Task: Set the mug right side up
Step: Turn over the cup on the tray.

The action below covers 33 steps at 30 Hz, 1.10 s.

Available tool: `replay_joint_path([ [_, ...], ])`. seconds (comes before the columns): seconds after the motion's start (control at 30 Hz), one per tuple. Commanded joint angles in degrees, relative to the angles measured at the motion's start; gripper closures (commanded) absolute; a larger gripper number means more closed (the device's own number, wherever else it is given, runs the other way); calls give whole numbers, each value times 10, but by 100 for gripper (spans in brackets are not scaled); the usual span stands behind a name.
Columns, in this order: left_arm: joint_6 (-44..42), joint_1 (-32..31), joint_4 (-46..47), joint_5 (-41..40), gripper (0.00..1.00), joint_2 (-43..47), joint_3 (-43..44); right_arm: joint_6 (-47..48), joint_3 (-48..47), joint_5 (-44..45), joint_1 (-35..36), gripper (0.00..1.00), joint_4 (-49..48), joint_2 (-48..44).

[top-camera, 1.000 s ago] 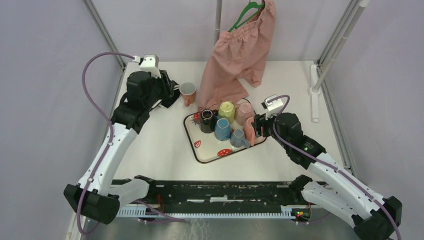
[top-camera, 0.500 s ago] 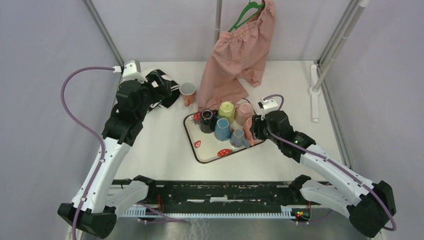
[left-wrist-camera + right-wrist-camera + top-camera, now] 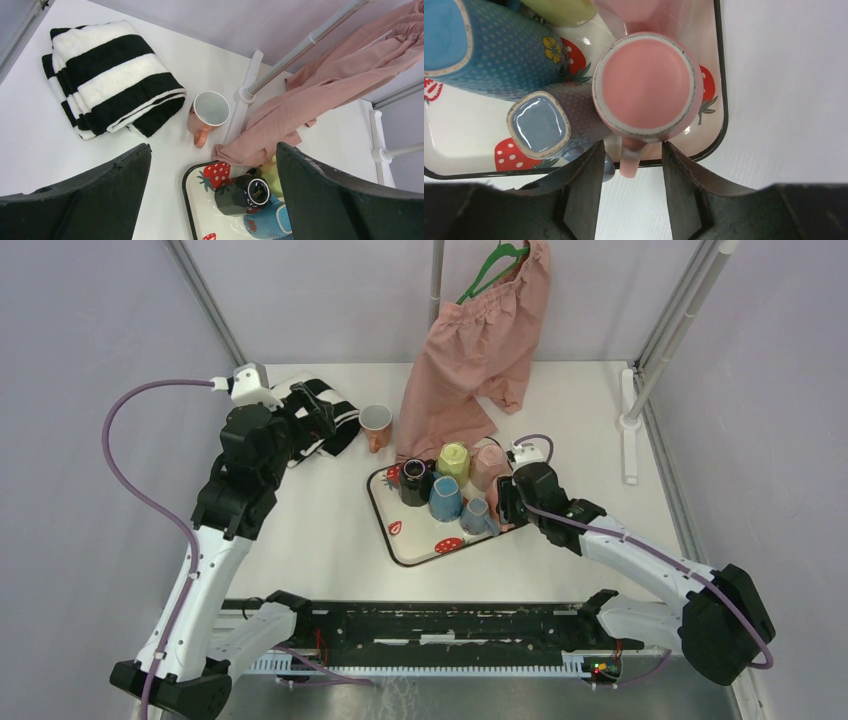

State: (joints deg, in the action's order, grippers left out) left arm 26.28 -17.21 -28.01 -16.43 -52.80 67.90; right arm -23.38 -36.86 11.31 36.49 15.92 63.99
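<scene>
Several mugs stand upside down on the strawberry tray (image 3: 384, 525). At its right edge one of them, a pink mug (image 3: 646, 82) (image 3: 497, 500), has its handle (image 3: 630, 159) pointing off the tray. My right gripper (image 3: 630, 150) (image 3: 505, 502) is open, one jaw on each side of that handle with a gap on both sides. A peach mug (image 3: 209, 111) (image 3: 376, 424) stands upright on the table beyond the tray. My left gripper (image 3: 212, 147) (image 3: 318, 425) hangs wide open and empty above the table, left of that mug.
A folded black-and-white striped towel (image 3: 107, 80) (image 3: 318, 418) lies at the back left. Pink shorts (image 3: 478, 335) hang from a pole (image 3: 436, 280) down to the tray's far corner. Black (image 3: 415, 480), yellow (image 3: 453, 460), blue (image 3: 445, 498) and grey-blue (image 3: 549, 125) mugs crowd the tray.
My left gripper has opened wide and drawn back to the left, away from the upright peach mug. My right gripper has come down to the pink mug's handle, its jaws narrowing.
</scene>
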Motion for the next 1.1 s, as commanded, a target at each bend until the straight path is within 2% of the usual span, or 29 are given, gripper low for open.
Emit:
replay_joint_path([
  [0.0, 27, 0, -4, -3, 0, 0, 10, -17, -6, 26, 1, 49, -20, 24],
  [0.3, 23, 0, -6, 1, 0, -6, 7, -19, -19, 63, 5, 50, -11, 54],
  [0.9, 16, 0, -12, 10, 1, -20, 4, -8, -28, 53, 5, 54, -29, 98],
  [1.07, 14, 0, -9, 17, 2, -20, 2, 1, -24, 55, 6, 64, -35, 96],
])
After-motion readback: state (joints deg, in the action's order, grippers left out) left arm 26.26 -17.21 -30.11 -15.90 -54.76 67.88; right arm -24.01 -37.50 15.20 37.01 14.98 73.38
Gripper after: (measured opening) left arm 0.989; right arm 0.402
